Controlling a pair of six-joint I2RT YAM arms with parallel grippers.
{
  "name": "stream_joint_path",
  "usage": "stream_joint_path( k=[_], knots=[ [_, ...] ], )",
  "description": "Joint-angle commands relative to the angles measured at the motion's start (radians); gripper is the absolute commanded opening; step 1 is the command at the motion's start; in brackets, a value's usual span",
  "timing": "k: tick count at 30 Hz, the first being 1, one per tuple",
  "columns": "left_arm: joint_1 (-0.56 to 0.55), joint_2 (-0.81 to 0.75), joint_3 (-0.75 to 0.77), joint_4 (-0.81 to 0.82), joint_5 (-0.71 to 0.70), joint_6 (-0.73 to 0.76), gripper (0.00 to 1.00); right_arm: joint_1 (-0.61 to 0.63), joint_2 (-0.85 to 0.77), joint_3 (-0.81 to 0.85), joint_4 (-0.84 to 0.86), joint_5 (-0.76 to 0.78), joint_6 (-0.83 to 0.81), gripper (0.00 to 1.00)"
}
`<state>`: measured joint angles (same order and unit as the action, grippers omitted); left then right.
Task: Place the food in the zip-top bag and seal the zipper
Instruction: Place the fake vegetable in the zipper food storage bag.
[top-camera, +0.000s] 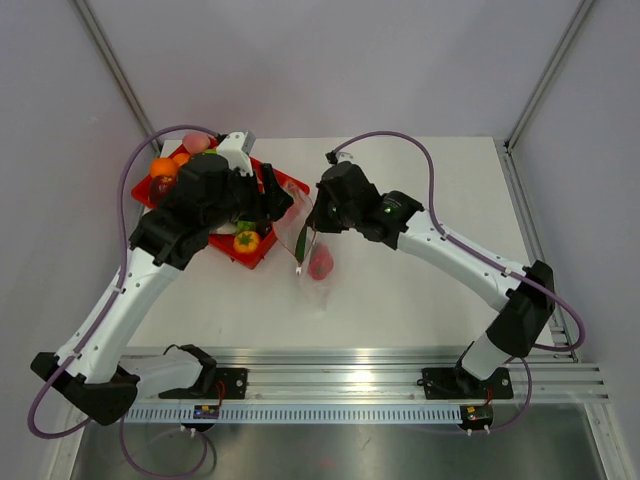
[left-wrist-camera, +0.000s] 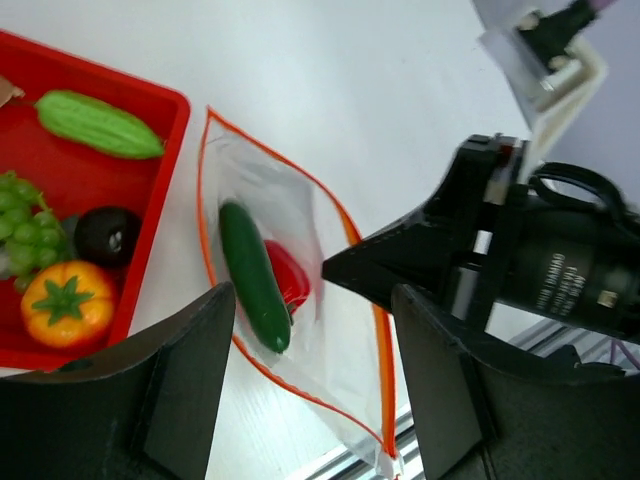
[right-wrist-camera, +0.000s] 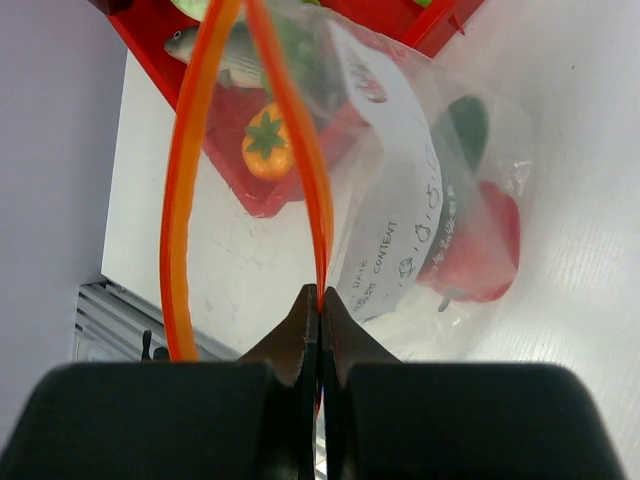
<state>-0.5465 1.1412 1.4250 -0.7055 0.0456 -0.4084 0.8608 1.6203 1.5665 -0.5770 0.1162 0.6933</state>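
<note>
The clear zip-top bag (top-camera: 318, 262) lies right of the red tray (top-camera: 290, 183) with its mouth held open. My right gripper (right-wrist-camera: 320, 300) is shut on one lip of the orange-red zipper (right-wrist-camera: 300, 150) and holds it up; it also shows in the top view (top-camera: 311, 224). Inside the bag (left-wrist-camera: 330, 340) lie a green cucumber (left-wrist-camera: 252, 275) and a red piece of food (left-wrist-camera: 290, 275). My left gripper (left-wrist-camera: 315, 400) is open and empty, above the bag's mouth at the tray's right corner (top-camera: 275, 200).
The tray (left-wrist-camera: 170, 130) holds a ridged green gourd (left-wrist-camera: 98, 123), green grapes (left-wrist-camera: 25, 215), a dark round fruit (left-wrist-camera: 107, 235) and an orange tomato (left-wrist-camera: 65, 303). An orange (top-camera: 163, 168) and a pink fruit (top-camera: 196, 143) sit at its far end. A metal rail (top-camera: 350, 385) runs along the near edge.
</note>
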Motion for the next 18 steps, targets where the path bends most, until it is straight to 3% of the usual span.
stream_joint_path(
  k=[1, 10, 13, 14, 17, 18],
  knots=[
    [0.010, 0.035, 0.051, -0.066, -0.099, -0.009, 0.66, 0.006, -0.046, 0.033, -0.006, 0.033, -0.020, 0.00],
    [0.014, 0.067, -0.104, -0.042, -0.052, -0.041, 0.66, 0.007, -0.073, 0.032, -0.020, 0.059, -0.029, 0.00],
    [0.014, 0.092, -0.144, -0.006, 0.014, -0.050, 0.59, 0.006, -0.071, 0.035, -0.024, 0.060, -0.031, 0.00],
    [0.014, 0.098, -0.150, 0.007, 0.020, -0.049, 0.55, 0.006, -0.073, 0.033, -0.035, 0.069, -0.032, 0.00],
    [0.014, 0.107, -0.150, 0.002, 0.013, -0.041, 0.24, 0.006, -0.086, 0.030, -0.066, 0.112, -0.043, 0.00],
    [0.014, 0.114, -0.146, -0.005, 0.011, -0.027, 0.01, 0.007, -0.100, 0.030, -0.076, 0.128, -0.047, 0.00]
  ],
)
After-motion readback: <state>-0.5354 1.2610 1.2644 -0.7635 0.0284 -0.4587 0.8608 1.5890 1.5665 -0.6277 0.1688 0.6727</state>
